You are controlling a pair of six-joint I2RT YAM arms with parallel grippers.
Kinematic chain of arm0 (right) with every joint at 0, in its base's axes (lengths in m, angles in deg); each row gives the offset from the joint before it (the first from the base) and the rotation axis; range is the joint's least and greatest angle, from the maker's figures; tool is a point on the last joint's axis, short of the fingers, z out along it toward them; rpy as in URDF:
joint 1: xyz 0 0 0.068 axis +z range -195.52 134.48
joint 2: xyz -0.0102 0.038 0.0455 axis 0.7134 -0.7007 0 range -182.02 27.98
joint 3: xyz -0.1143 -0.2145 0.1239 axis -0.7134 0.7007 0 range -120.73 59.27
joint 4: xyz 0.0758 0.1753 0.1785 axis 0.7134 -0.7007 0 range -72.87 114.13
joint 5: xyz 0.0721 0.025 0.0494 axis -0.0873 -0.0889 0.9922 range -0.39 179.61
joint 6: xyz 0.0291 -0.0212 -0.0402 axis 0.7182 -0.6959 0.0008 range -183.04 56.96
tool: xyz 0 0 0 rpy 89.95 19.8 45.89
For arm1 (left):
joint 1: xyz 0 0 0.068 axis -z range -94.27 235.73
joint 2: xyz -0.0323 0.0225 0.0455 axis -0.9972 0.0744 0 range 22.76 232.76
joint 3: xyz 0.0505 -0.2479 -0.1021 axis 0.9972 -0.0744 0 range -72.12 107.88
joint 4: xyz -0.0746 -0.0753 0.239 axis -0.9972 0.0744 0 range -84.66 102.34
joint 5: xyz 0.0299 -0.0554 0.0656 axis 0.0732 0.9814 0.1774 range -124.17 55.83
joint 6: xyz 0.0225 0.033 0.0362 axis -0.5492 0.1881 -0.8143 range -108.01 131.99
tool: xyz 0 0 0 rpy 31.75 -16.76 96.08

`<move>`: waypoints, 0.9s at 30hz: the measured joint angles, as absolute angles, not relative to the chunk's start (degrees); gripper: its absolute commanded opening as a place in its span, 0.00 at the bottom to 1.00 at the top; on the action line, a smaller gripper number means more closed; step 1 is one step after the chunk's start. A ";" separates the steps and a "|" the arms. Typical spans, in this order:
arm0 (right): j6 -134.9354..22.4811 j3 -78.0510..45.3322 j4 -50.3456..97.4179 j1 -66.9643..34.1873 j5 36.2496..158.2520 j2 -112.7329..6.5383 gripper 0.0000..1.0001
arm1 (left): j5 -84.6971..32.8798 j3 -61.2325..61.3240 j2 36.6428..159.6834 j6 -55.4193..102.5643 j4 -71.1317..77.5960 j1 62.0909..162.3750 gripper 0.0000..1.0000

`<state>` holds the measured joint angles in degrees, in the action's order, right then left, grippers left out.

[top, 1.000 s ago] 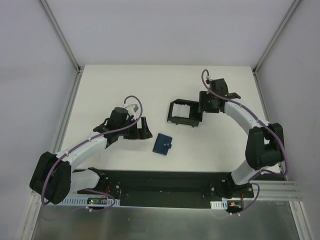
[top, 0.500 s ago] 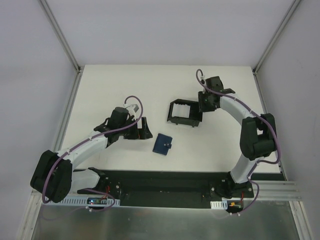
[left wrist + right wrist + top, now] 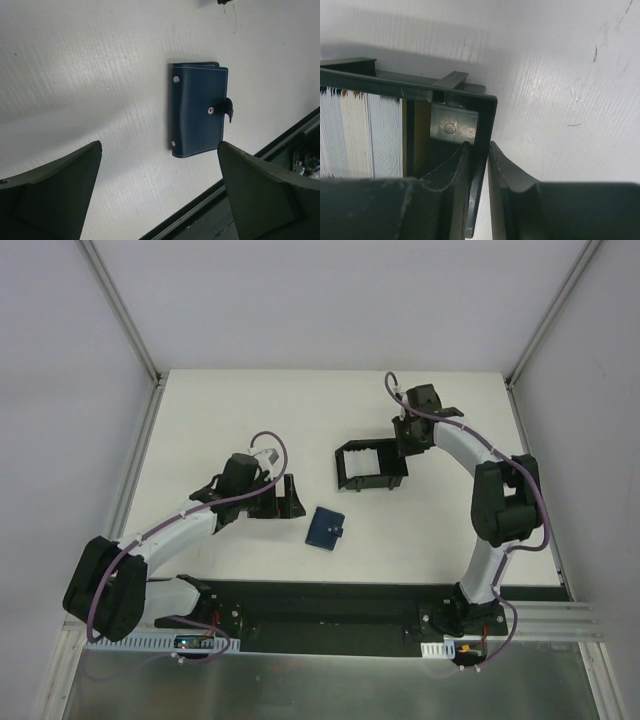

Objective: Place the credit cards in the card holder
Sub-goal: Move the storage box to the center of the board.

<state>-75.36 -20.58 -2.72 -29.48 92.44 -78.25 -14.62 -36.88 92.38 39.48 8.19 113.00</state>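
at lower centre, top view: card holder [image 3: 325,528], closed, on tabletop [image 3: 450,530]; left claw [image 3: 287,498] spread; right claw [image 3: 479,150] pinching black tray [image 3: 487,107] of credit cards [image 3: 360,132].

The right gripper [image 3: 406,440], clamped on the right wall of the black tray [image 3: 344,466], now sits slightly farther back than before. The right arm [image 3: 503,502] folds in closer to the tray, which lies turned a little squarer.
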 measured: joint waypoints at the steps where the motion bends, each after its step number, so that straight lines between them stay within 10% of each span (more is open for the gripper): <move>1: -75.86 -21.21 -2.74 -29.48 92.62 -78.69 0.20 | -14.62 -36.88 92.54 39.46 8.21 113.00 0.99; 21: -78.66 -27.77 -8.73 -29.96 92.86 -76.18 0.61 | -14.36 -36.57 94.74 39.57 8.17 113.02 0.99; 27: -71.03 -20.19 -6.41 -25.31 92.62 -56.05 0.56 | -20.80 -37.51 91.97 42.52 8.52 113.02 0.73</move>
<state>-71.03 -20.19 -6.41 -25.31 92.62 -56.05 -20.80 -37.51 91.97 42.52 8.52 113.02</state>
